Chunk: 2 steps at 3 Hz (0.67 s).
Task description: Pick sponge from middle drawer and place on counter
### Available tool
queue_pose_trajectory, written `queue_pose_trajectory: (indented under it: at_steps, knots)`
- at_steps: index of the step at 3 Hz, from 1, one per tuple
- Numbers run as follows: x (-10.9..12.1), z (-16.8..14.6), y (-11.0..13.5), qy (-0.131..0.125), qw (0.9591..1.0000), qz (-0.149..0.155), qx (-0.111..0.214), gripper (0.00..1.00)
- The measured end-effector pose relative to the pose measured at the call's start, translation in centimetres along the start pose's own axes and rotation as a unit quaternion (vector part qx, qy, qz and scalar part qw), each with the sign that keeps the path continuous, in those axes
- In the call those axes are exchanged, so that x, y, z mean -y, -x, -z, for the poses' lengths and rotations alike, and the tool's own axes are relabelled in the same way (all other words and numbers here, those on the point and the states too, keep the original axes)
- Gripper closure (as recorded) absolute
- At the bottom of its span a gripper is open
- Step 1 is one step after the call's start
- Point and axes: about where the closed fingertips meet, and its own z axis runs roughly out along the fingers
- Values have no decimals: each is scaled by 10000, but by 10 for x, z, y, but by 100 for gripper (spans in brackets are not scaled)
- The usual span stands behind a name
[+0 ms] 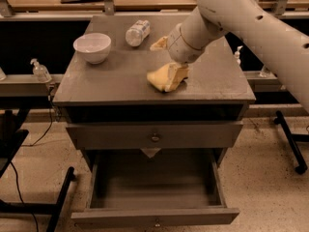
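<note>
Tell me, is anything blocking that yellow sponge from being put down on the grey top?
Nothing visible does. The sponge, at the gripper, already lies on a bare part of the counter; the bowl and bottle sit farther back.

Dim, warm light from above falls on the gripper (171,79) at the counter (113,81), while the open drawer (154,192) lies shadowed.

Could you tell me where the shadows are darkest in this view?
Camera view: darkest in the recess under the counter; the open drawer is dim; the hand, at the sponge on the counter, is well lit; the bowl looks brightest.
</note>
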Motion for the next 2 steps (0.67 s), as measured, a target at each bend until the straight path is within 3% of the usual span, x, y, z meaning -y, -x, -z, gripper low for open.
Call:
queue_pose_trajectory:
  at_steps: [2]
  knots:
    - [1, 15, -4, -130, 9997, -59, 179, 0]
